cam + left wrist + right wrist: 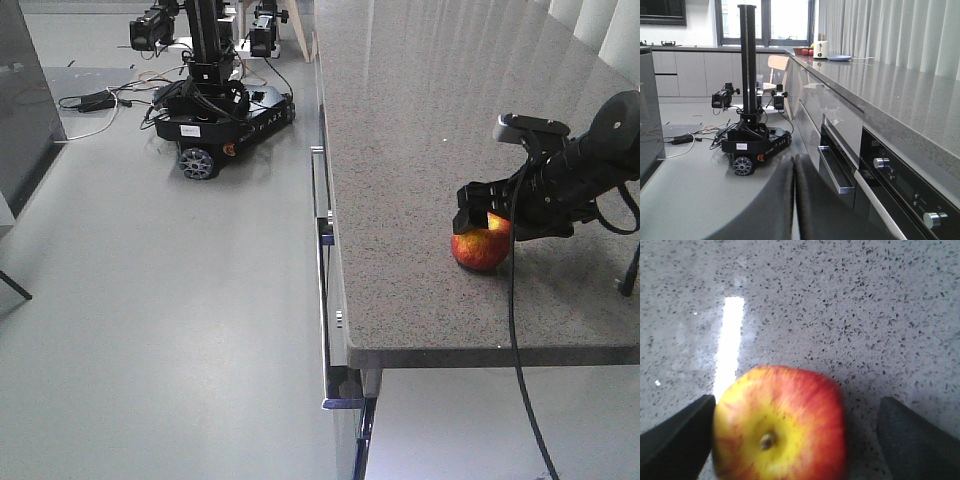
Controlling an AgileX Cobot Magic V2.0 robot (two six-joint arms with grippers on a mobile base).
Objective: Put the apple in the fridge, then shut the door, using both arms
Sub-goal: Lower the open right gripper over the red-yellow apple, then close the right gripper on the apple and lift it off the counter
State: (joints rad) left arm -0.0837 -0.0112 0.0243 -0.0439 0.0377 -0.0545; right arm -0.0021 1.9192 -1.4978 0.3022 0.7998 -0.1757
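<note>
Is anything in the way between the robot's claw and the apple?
No, nothing visible. The right gripper is open with the apple between its fingers on the counter; one finger looks close against it, the other stands apart.

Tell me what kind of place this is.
Most likely a kitchen, perhaps a robot test kitchen: a long speckled stone countertop, a built-in oven with knobs beneath it, grey cabinets along the far wall, and another wheeled robot parked on the floor.

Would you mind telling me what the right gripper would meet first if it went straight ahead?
Most likely the apple: it sits between the open jaws of the right gripper, with the speckled countertop beyond it.
</note>
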